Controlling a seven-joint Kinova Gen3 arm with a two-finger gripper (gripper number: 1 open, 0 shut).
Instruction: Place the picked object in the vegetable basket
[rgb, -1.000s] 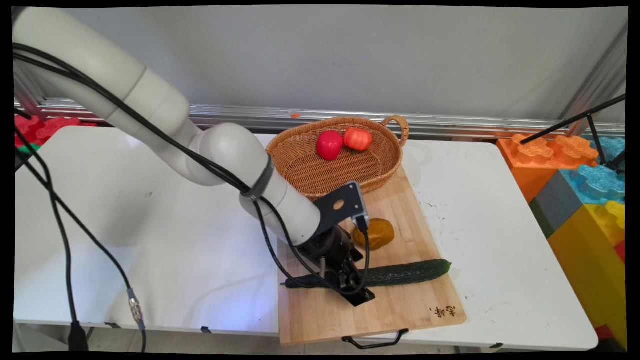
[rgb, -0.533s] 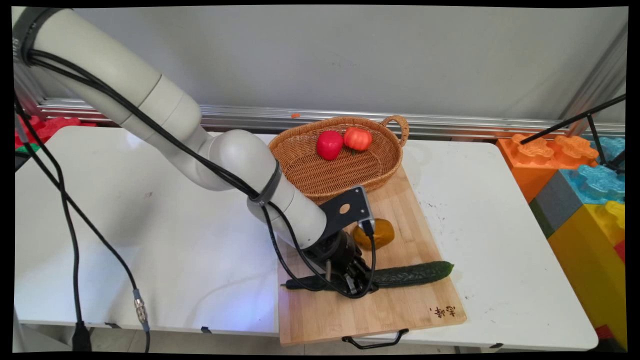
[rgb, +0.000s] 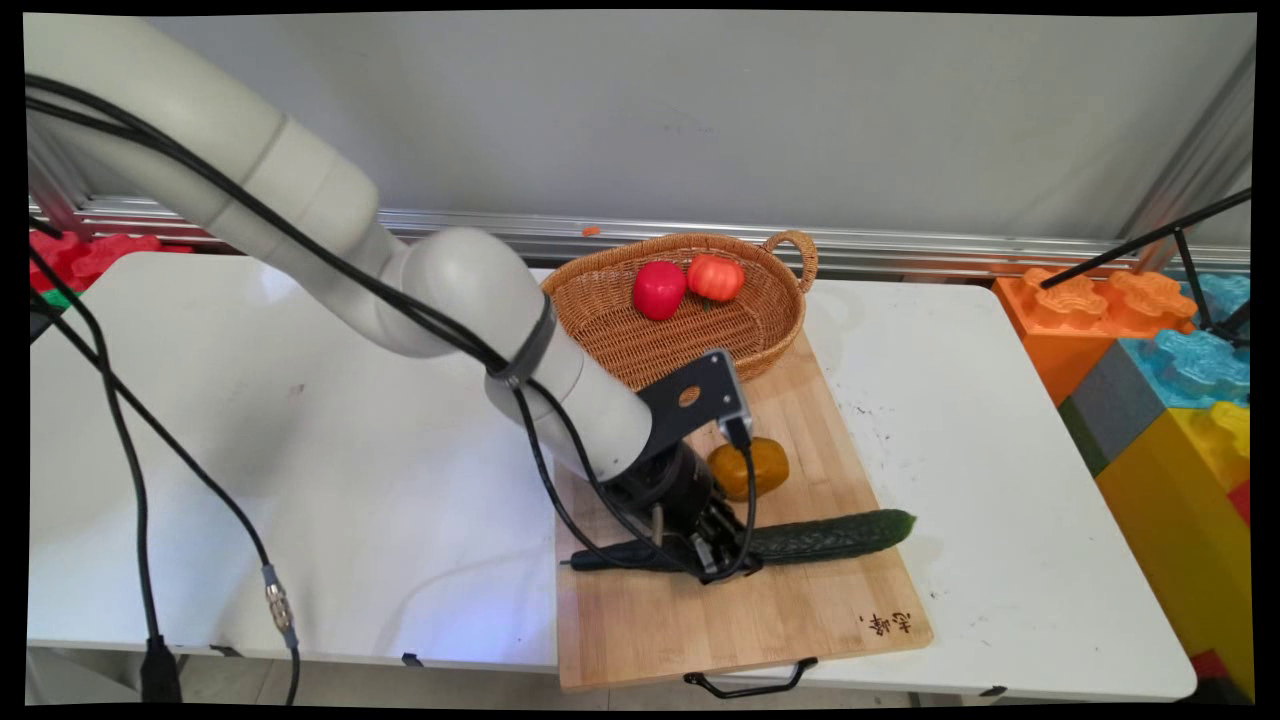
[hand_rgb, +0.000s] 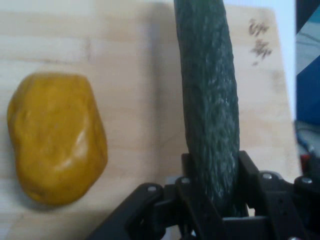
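A long dark green cucumber (rgb: 830, 537) lies across the wooden cutting board (rgb: 800, 620), and my gripper (rgb: 725, 562) is shut on it near its middle. In the hand view the cucumber (hand_rgb: 207, 75) runs up from between the two black fingers (hand_rgb: 189, 165) of the gripper (hand_rgb: 216, 167), over the board (hand_rgb: 135, 60). A yellow-brown potato-like lump (rgb: 767, 465) rests on the board just behind the gripper, apart from the cucumber; in the hand view the lump (hand_rgb: 55, 137) is at the left.
A wicker basket (rgb: 640, 350) stands at the board's far end, holding a red pepper (rgb: 658, 290) and a tomato (rgb: 715, 277). Large coloured blocks (rgb: 1170, 400) stand off the table's right edge. Black cables (rgb: 130, 470) hang at the left.
The gripper closed on the cucumber. The cucumber's right end has shifted slightly right and upward.
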